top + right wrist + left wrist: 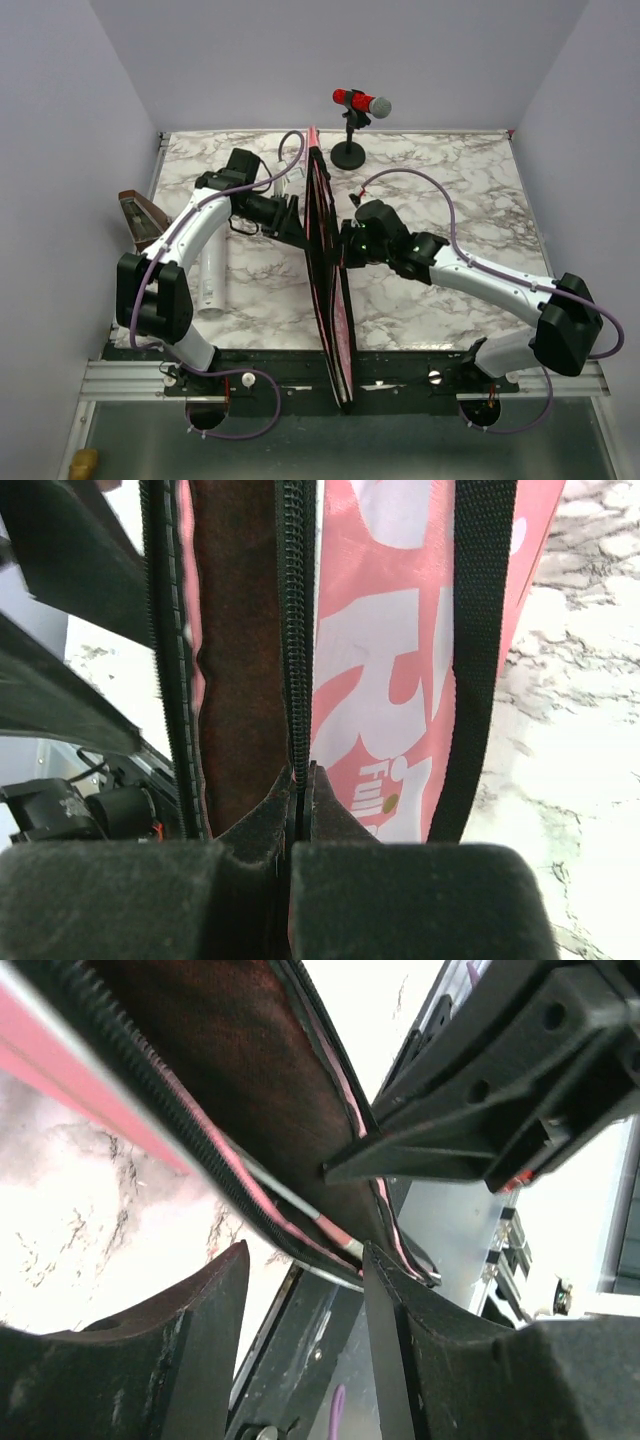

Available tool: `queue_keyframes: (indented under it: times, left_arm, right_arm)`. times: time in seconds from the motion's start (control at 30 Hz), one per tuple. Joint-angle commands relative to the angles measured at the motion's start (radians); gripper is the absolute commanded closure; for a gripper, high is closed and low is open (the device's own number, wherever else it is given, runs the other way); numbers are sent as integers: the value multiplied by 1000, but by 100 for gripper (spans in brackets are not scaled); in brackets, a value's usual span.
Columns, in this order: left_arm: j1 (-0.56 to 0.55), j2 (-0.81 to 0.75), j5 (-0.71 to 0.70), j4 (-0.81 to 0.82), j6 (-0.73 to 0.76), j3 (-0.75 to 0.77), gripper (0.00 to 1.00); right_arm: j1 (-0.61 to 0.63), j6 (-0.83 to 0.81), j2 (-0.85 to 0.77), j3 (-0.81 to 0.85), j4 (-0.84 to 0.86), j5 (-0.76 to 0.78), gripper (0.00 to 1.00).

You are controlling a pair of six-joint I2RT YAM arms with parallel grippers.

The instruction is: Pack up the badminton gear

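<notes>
Pinching the black zip edge of the long pink fabric bag (331, 300), my right gripper (300, 777) has its fingers pressed together on that rim. The bag stands on edge mid-table, its long axis running far to near, between both arms. My left gripper (305, 1252) sits just left of it, fingers spread at the bag's edge. The long white tube (212, 275) lies further left under the left arm, also far-to-near, so I judge that arm the nearer one. Lettering: a large white "R" and a small "Full" beneath it, with the rest hidden by the black webbing strap (480, 630).
</notes>
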Motion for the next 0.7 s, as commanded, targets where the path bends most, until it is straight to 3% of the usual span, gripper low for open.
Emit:
queue_keyframes:
  times: [0.0, 0.17, 0.33, 0.43, 0.53, 0.67]
  left_arm:
    - [29, -42, 32, -80, 117, 69, 43]
    - [116, -42, -5, -91, 149, 206, 41]
    - [146, -33, -97, -4, 208, 234, 40]
    - [159, -79, -140, 155, 295, 167, 27]
    - [159, -136, -144, 303, 427, 84, 1]
    - [159, -131, -92, 263, 655, 109, 1]
  right_arm:
    - [-4, 18, -43, -96, 22, -91, 99]
    - [-2, 29, -98, -188, 49, -160, 99]
    - [-4, 25, -131, -240, 86, -222, 99]
    - [-4, 14, -151, -248, 89, -251, 99]
    - [-4, -4, -171, -249, 89, -289, 99]
    - [-4, -27, -191, -248, 74, -319, 99]
